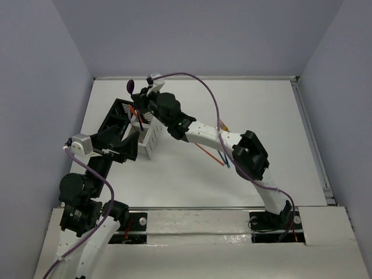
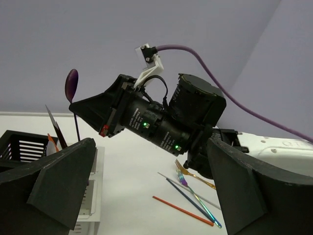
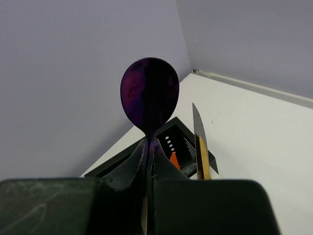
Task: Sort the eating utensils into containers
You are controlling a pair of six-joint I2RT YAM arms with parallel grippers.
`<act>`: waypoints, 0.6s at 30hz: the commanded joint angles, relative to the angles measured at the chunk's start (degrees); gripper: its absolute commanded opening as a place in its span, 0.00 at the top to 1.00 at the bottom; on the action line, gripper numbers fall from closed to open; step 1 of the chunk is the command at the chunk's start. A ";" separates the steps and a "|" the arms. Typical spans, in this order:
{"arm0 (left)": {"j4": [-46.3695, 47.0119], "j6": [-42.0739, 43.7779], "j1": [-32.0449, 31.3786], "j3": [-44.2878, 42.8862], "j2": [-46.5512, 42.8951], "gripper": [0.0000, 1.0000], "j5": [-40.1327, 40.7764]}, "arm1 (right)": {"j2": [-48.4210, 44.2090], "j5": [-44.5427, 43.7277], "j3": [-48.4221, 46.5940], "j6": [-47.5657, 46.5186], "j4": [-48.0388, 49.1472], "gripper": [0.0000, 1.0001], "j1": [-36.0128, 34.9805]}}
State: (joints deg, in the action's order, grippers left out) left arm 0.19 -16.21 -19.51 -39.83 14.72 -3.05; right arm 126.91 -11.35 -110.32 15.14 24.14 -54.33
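Our right end effector (image 3: 148, 154) is clamped shut on the handle of the purple spoon (image 3: 149, 95), with the bowl up and the handle hanging down over the two containers at the far left of the bench (image 1: 261, 104). From above, the handle's lower end sits over the white container (image 1: 152, 139). We cannot tell which compartment it lines up with, or whether the tip is inside one. A knife (image 3: 199, 137) stands blade up just beside the spoon, seemingly in the black container, with an orange piece (image 3: 173, 159) next to it.

We judge the step in hand to be lowering and releasing the spoon. To do it well, we should hold the handle close to vertical and settle on one compartment. Then we come straight down so the tip clears the slotted wall rather than catching its rim. We should steer off the knife so we don't knock it. We let go only once the handle is well inside, then lift straight up so the fingers don't drag the bowl.

Our left end effector (image 1: 123, 144) hangs fully open and holds nothing, close to the near side of the containers. It could steady them if they slide. A fork (image 2: 195, 196) and an orange stick (image 2: 182, 210) lie on the bench, not yet sorted.
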 commanded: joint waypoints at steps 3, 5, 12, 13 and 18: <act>2.89 -0.40 -0.27 0.02 -0.39 0.01 -0.91 | 3.52 1.60 -2.45 -2.74 4.60 1.00 -0.78; 2.98 -0.40 -0.27 0.02 -0.39 0.01 -0.82 | 3.43 2.12 -1.30 -3.09 5.73 1.00 -1.39; 2.80 -0.40 -0.27 -0.07 -0.39 0.01 -0.38 | 1.42 2.74 3.00 -5.12 7.67 0.93 -2.45; 2.72 -0.40 -0.27 -0.07 -0.31 0.01 -0.12 | 0.89 2.74 4.31 -5.03 7.68 0.90 -2.45; 2.10 -1.11 -0.27 -0.16 -0.13 0.01 2.69 | -2.28 3.44 9.51 -4.41 9.35 0.69 -2.45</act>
State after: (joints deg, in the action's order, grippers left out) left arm 0.16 -16.36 -19.51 -39.83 14.72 -2.42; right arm 130.50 -8.64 -103.79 11.44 27.73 -56.36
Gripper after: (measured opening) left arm 0.989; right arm 0.263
